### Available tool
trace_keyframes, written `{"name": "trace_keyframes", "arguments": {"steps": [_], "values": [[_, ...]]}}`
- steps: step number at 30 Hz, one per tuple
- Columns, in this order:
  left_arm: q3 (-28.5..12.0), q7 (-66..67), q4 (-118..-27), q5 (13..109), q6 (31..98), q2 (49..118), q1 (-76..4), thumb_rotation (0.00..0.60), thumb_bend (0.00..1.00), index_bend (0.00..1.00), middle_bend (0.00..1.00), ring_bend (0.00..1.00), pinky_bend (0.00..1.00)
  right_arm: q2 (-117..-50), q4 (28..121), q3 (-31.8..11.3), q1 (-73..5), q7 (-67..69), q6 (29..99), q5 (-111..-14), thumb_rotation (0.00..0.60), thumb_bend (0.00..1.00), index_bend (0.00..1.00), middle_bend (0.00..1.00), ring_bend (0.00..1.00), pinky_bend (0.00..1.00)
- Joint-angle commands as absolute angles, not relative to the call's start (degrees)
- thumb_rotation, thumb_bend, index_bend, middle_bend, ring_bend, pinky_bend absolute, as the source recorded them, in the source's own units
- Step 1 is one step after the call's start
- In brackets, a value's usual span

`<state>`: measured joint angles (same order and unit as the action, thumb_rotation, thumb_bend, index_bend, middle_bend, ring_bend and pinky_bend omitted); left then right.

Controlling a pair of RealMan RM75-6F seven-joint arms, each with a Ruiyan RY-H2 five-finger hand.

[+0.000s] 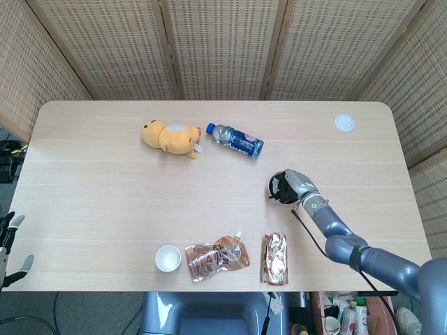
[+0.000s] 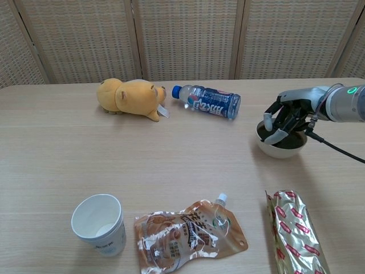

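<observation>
My right hand lies over a small white bowl with a dark inside, at the table's right. Its fingers curl down over the far rim into the bowl; the bowl still stands on the table, with the right arm running off to its right. My left hand hangs just off the table's left front edge, only partly in frame, with its fingers apart and nothing in them.
A yellow plush toy and a lying water bottle are at the back. Toward the front are a paper cup, a crumpled drink pouch and a gold foil snack pack. A white lid sits far right.
</observation>
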<state>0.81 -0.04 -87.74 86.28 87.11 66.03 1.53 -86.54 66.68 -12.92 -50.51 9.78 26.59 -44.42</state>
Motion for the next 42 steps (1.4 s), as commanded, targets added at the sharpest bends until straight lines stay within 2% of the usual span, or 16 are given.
{"name": "trace_keyframes", "arguments": {"steps": [1, 9, 13, 16, 23, 26, 32, 37, 42], "values": [[0.78, -0.02, -87.88, 86.32, 87.15, 65.95, 1.5, 0.6, 0.38, 0.0, 0.0, 0.0, 0.0, -85.28, 68.59, -13.68, -50.15, 10.05, 27.69, -44.67, 0.6, 0.09, 0.66, 0.98, 1.0, 1.0], [0.64, -0.19, -87.96, 86.29, 87.25, 65.78, 1.46, 0.6, 0.38, 0.0, 0.0, 0.0, 0.0, -79.77, 77.36, -15.88, -47.25, 11.48, 32.79, -46.66, 0.6, 0.08, 0.66, 0.95, 1.0, 1.0], [0.53, -0.32, -87.87, 86.32, 87.45, 65.74, 1.47, 0.6, 0.38, 0.0, 0.0, 0.0, 0.0, -75.52, 84.04, -16.26, -43.88, 11.88, 37.9, -49.39, 0.6, 0.09, 0.65, 0.87, 0.97, 0.99], [0.47, -0.3, -87.75, 86.36, 87.65, 65.74, 1.51, 0.6, 0.38, 0.0, 0.0, 0.0, 0.0, -72.56, 88.78, -15.73, -41.08, 11.84, 41.66, -51.63, 0.6, 0.09, 0.64, 0.78, 0.86, 0.93], [0.3, 0.07, -87.59, 86.52, 88.0, 65.71, 1.49, 0.6, 0.38, 0.0, 0.0, 0.0, 0.0, -67.49, 97.64, -13.63, -33.46, 12.32, 52.22, -58.63, 0.6, 0.09, 0.61, 0.58, 0.57, 0.66], [0.22, 0.24, -87.72, 86.73, 88.36, 65.64, 1.51, 0.6, 0.38, 0.0, 0.0, 0.0, 0.0, -66.71, 99.93, -12.49, -30.19, 12.55, 57.28, -61.82, 0.6, 0.1, 0.59, 0.52, 0.48, 0.6], [0.29, 0.74, -87.65, 87.04, 88.7, 65.72, 1.59, 0.6, 0.38, 0.0, 0.0, 0.0, 0.0, -66.85, 100.17, -9.5, -24.3, 9.48, 67.75, -68.76, 0.6, 0.17, 0.53, 0.4, 0.34, 0.45], [0.31, 1.12, -87.58, 87.45, 88.94, 65.89, 1.53, 0.6, 0.38, 0.0, 0.0, 0.0, 0.0, -68.49, 97.65, -6.53, -20.35, 2.21, 75.93, -73.85, 0.6, 0.19, 0.49, 0.35, 0.28, 0.39], [0.3, 1.61, -87.65, 87.89, 89.19, 66.17, 1.43, 0.6, 0.38, 0.0, 0.0, 0.0, 0.0, -69.33, 96.56, -4.43, -17.68, -3.16, 80.41, -76.78, 0.6, 0.23, 0.42, 0.26, 0.18, 0.31]]}}
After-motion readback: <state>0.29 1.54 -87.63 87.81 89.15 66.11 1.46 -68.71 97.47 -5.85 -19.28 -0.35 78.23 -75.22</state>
